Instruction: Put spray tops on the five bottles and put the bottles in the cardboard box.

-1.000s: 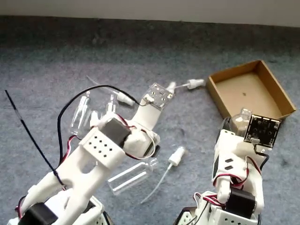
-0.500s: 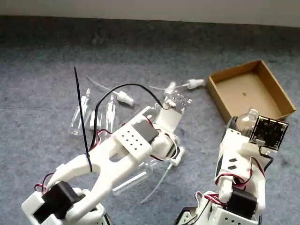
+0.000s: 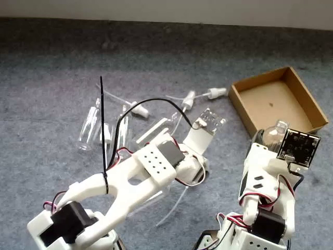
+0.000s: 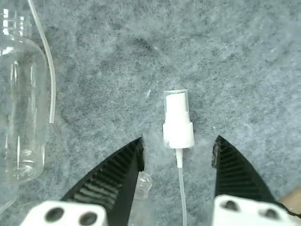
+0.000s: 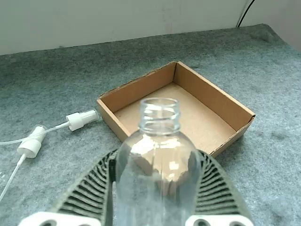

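Observation:
My left gripper (image 4: 178, 143) is open, low over the grey carpet, its jaws on either side of a white spray top (image 4: 178, 120) that lies flat with its thin tube pointing back between them. A clear bottle (image 4: 21, 108) lies beside it. In the high view the left arm (image 3: 156, 166) covers that spot. My right gripper (image 5: 155, 162) is shut on an upright clear bottle (image 5: 157, 150) with no top, held near the cardboard box (image 5: 188, 108). From above, this bottle (image 3: 273, 133) sits just short of the box's (image 3: 270, 101) near wall.
Two clear bottles (image 3: 89, 125) (image 3: 122, 130) lie at the left. Loose spray tops (image 3: 216, 92) (image 3: 188, 99) (image 3: 139, 109) with thin tubes lie behind the left arm, two of them near the box's corner. A black cable (image 3: 101, 120) sticks up from the left arm.
The left arm has swung right and forward across the table, ending over the spray top that lay in the open before. The right arm has barely moved.

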Robot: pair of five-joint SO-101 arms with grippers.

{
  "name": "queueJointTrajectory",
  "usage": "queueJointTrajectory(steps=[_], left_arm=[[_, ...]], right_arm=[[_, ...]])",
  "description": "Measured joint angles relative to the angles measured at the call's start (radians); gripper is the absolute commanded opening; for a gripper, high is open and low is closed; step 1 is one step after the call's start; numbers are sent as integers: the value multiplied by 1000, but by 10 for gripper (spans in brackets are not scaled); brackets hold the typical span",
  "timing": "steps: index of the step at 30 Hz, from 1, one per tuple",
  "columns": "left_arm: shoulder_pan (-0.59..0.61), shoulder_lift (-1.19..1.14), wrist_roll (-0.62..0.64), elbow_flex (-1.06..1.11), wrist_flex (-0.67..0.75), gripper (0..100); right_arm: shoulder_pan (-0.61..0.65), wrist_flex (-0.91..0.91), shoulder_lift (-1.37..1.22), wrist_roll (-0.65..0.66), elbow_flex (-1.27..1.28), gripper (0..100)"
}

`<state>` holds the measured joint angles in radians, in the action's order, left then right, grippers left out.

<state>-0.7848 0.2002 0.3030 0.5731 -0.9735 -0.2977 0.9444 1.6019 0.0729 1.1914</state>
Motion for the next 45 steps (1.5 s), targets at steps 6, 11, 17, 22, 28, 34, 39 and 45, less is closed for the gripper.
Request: queueJointTrajectory(steps=[6,11,17,22,28,34,39,45], left_arm=[[-9,-83,0,0,40,211],[-21,-207,0,0,132,211],[-18,-258,0,-11,164,207],[-20,-259,3,-18,167,202],[-23,-259,3,-18,167,108],[-26,-259,3,-18,167,24],[-28,-259,3,-18,167,6],[-28,-259,3,-18,167,6]], right_arm=[[-5,0,0,0,0,84],[-3,0,0,0,0,84],[-3,0,0,0,0,84],[-3,-2,9,0,31,84],[-3,-2,-2,0,46,84],[-3,-2,-3,0,46,84],[-3,-2,-3,0,46,84],[-3,-21,-3,0,46,84]])
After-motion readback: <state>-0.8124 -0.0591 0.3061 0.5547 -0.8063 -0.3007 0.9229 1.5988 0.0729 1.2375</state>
